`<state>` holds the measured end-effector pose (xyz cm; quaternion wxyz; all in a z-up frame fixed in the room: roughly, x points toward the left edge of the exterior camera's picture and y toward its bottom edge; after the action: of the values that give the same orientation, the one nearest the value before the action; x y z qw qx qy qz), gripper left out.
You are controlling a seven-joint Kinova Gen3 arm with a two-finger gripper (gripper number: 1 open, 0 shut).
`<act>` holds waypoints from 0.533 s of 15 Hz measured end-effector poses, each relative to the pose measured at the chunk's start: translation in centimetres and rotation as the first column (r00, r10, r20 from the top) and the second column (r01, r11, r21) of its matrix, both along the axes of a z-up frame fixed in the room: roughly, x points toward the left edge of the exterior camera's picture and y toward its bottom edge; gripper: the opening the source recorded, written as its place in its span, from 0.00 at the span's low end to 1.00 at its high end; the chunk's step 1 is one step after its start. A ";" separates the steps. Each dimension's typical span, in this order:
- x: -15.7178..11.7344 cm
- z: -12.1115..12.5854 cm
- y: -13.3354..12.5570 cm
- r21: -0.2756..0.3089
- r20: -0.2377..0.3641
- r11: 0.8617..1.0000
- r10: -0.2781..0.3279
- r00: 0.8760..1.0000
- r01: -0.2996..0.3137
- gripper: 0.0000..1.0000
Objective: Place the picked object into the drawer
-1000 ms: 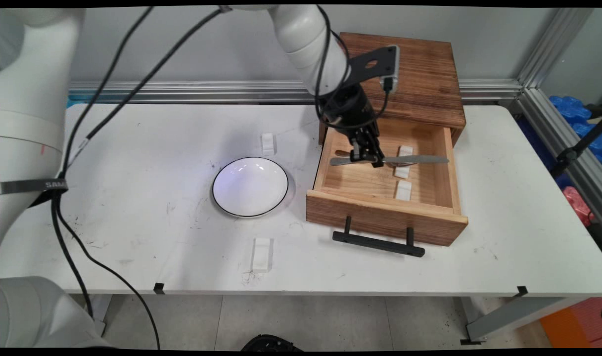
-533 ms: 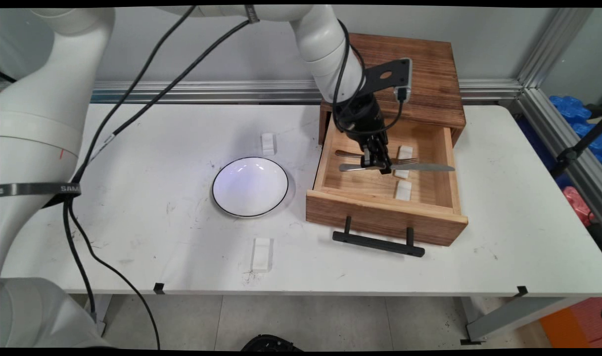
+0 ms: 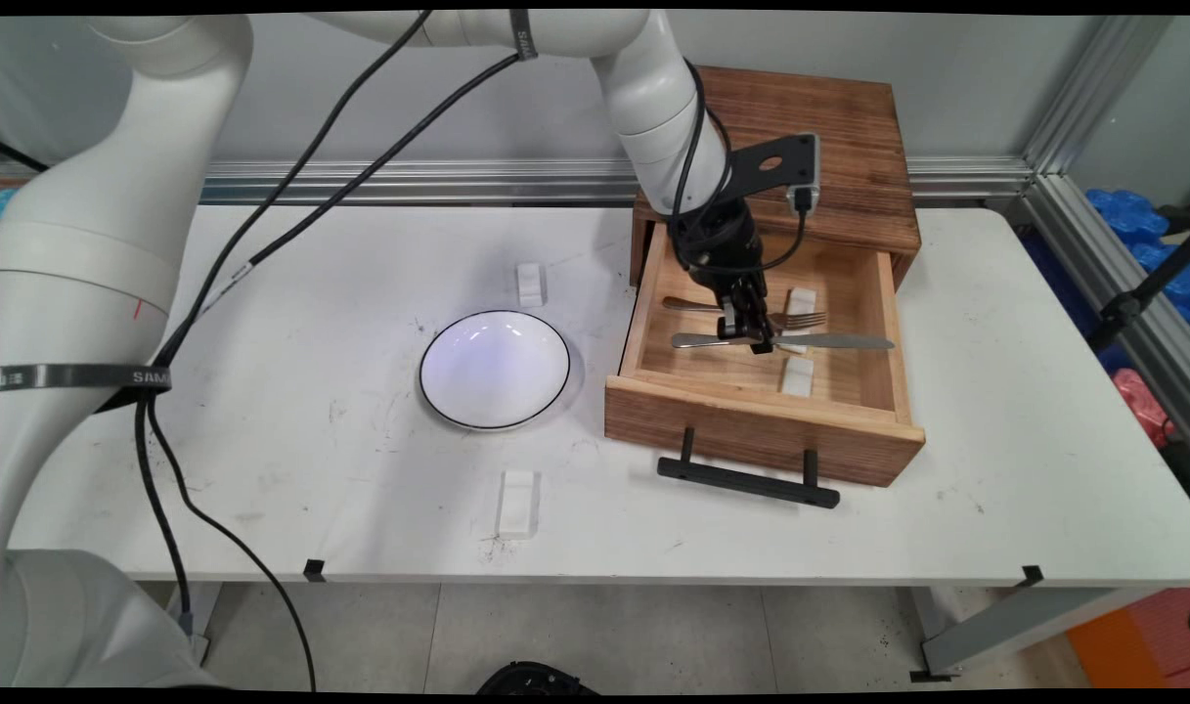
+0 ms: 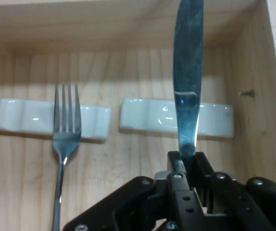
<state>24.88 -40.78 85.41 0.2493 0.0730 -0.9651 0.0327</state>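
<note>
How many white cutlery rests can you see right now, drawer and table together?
4. Two lie in the open drawer: one under the fork, one beneath the held knife. Two sit on the table: one behind the plate, one in front. None seems hidden.

My gripper (image 3: 757,340) clamps a silver table knife (image 3: 829,341) level inside the open wooden drawer (image 3: 761,430), blade over a white rest (image 4: 210,120).
</note>
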 end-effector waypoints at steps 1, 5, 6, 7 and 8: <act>0.0 -0.1 -0.1 0.004 0.003 1.000 0.002 1.000 -0.002 0.00; 0.2 -0.6 -0.2 0.016 0.015 1.000 0.007 1.000 -0.008 0.00; 0.3 -0.7 -0.1 0.019 0.018 1.000 0.008 1.000 -0.008 0.00; 0.3 -0.8 -0.1 0.022 0.020 1.000 0.008 1.000 -0.009 0.00; 0.3 -1.0 -0.1 0.024 0.023 1.000 0.009 1.000 -0.010 0.00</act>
<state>25.17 -40.92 84.44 0.2374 0.0802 -0.9678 0.0232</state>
